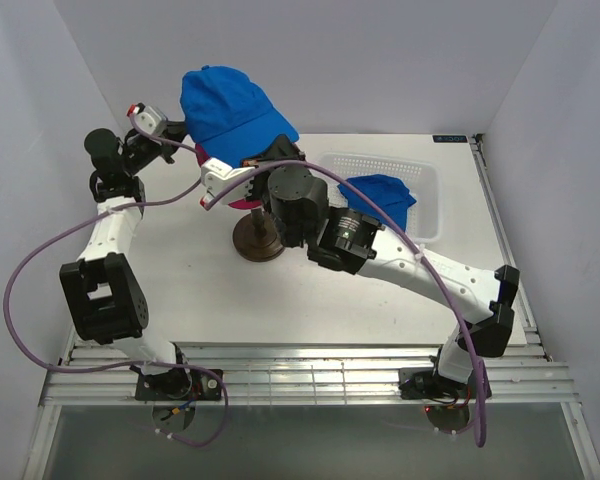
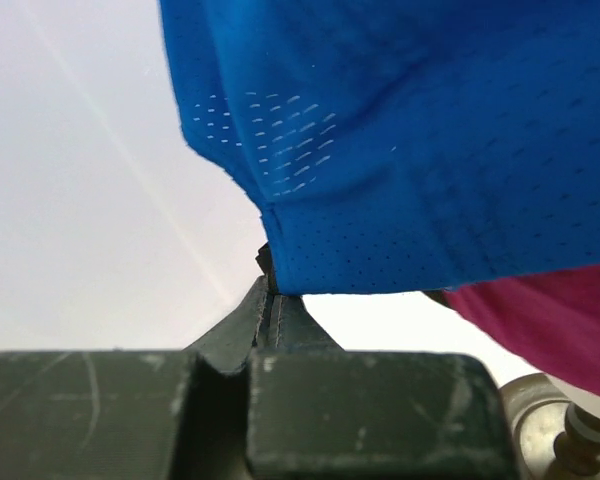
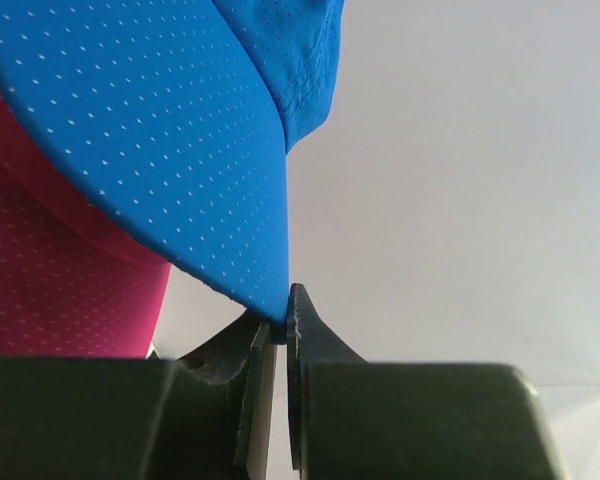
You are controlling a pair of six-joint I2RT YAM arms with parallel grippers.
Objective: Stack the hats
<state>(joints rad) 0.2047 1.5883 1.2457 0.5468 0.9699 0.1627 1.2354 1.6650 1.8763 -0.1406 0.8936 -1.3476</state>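
My left gripper (image 2: 269, 300) pinches the blue cap (image 1: 230, 105) at its back hem | my right gripper (image 3: 283, 325) clamps its brim tip | cap upper centre, over pink cap (image 2: 550, 320) | second blue cap (image 1: 385, 192) in basket (image 1: 380, 162)

White arms (image 1: 450, 275), black joints (image 1: 105, 300) — looping purple cables (image 1: 50, 243)

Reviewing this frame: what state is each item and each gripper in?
Upper bright blue fabric cap: held aloft, pinched at both ends.
Magenta-pink fabric cap: underneath it, above the dark round stand.
Second blue fabric cap: lying in the white perforated plastic basket.
Left gripper: jaws shut on the upper cap's back edge.
Right gripper: jaws shut on its brim.
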